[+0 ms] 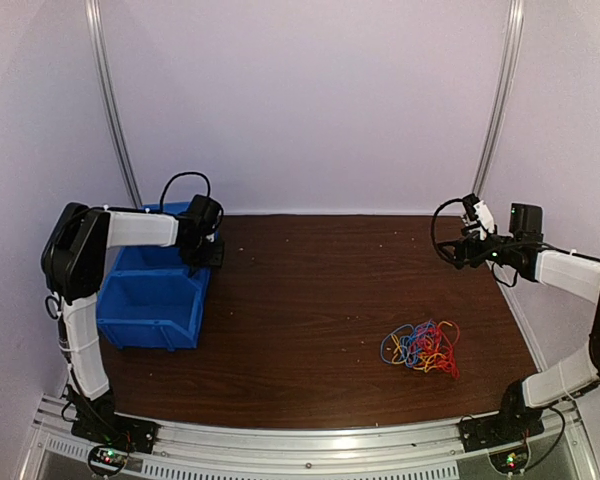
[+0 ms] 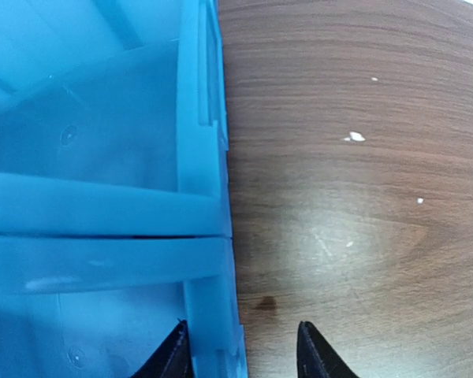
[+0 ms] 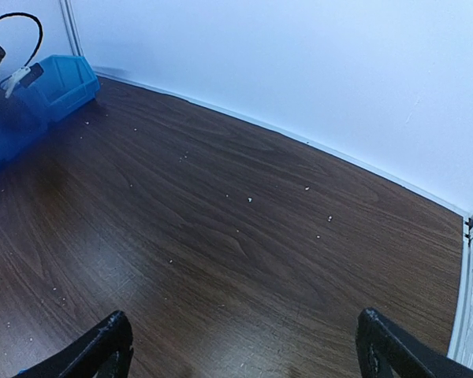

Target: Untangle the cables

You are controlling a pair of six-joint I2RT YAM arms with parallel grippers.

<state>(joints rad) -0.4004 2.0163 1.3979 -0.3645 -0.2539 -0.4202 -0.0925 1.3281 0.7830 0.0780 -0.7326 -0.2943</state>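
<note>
Three colours of thin cables (image 1: 421, 347), red, blue and yellow-orange, lie in one loose, knotted heap on the bench (image 1: 310, 290). The heap sits toward the near right part of the bench, with bare wood all round it. Nothing touches the heap, and no strand looks pulled free of it yet, so I'd say the untangling proper has not begun.

The right claw (image 3: 243, 331) is the nearer of the two. It hangs high over the far right side with its jaws spread wide and nothing between them. Its own camera looks across bare bench toward the far corner, and the heap lies nearer and below it, out of that view.

The left claw (image 2: 240, 354) is well apart from the cables, on the opposite side by the blue bin (image 1: 150, 300). Its jaws stand apart, one tip inside the bin's wall and the other over the wood just beside it, and they grip nothing.

To my eye the step in hand is moving the blue bin. To untangle the cables well, I'd bring the right claw down over a loop that sticks out at the heap's edge, not into the thick middle. It should take one colour only and close fully, since the strands are so fine. The left claw would have to cross the bench to pin the rest while that strand is drawn out slowly.
</note>
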